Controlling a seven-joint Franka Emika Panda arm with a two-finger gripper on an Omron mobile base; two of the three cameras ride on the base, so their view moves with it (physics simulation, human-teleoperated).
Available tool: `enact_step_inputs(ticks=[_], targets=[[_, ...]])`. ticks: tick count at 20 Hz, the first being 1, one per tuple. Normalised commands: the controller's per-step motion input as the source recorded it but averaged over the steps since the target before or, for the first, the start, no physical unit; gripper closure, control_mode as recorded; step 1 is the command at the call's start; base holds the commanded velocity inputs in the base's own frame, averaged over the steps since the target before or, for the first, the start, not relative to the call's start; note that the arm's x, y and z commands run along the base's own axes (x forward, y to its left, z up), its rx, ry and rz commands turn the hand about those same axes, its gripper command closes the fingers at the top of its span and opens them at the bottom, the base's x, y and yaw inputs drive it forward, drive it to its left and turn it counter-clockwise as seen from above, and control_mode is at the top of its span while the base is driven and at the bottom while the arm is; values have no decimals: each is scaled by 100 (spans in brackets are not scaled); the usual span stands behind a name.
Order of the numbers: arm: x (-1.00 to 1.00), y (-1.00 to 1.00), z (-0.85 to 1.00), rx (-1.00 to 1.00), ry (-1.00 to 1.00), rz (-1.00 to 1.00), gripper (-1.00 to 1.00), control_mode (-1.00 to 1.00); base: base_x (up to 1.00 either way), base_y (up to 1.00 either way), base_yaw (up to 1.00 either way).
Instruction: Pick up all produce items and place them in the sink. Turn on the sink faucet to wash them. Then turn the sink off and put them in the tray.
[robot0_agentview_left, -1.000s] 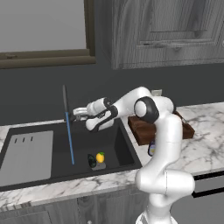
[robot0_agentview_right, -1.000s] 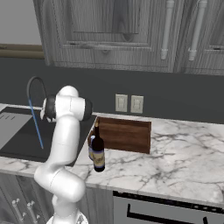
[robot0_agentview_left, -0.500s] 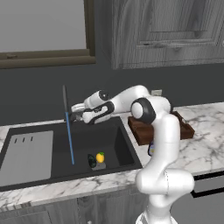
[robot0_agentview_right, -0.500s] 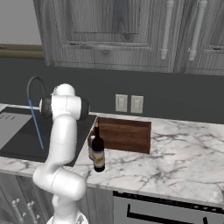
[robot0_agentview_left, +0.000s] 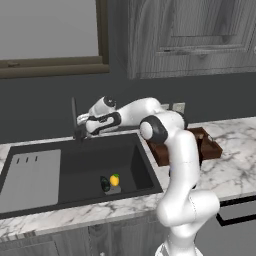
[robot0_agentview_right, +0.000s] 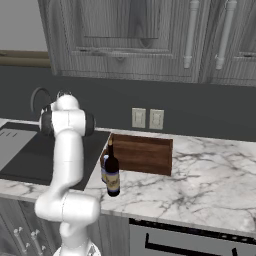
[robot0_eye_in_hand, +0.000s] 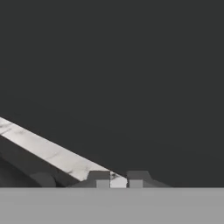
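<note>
Left base view: lemon (robot0_agentview_left: 115, 179) and green fruit (robot0_agentview_left: 105, 182) lying side by side, touching, in the sink (robot0_agentview_left: 75, 165), near the front wall. Pincer (robot0_agentview_left: 81, 120) shut, empty, right by the faucet (robot0_agentview_left: 75, 120), which stands straight up. Probably the tap step now; next, back away and fetch the produce for the tray.

Right base view: tray (robot0_agentview_right: 141, 153) on the table (robot0_agentview_right: 200, 175), long side running left to right.

Hand view: pincer tips nearly together.

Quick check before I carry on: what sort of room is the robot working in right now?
A home-style kitchen, rendered rather than real. A dark sink is set into a marble counter below grey wall cabinets, with a faucet at the back and a wine bottle beside a wooden tray.
</note>
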Motion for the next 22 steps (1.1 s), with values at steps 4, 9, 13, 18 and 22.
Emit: enact_step_inputs(ticks=[4,9,13,18,22], targets=[[-15,31,-1,-5,-7,0,-100,-100,0,0,0],[-5,0,0,0,-6,0,-100,-100,0,0,0],[-40,0,9,0,-13,0,-100,-100,0,0,0],[-41,-1,20,-1,-13,-1,-100,-100,0,0,0],[-48,-4,29,0,-3,-4,-100,-100,0,0,0]])
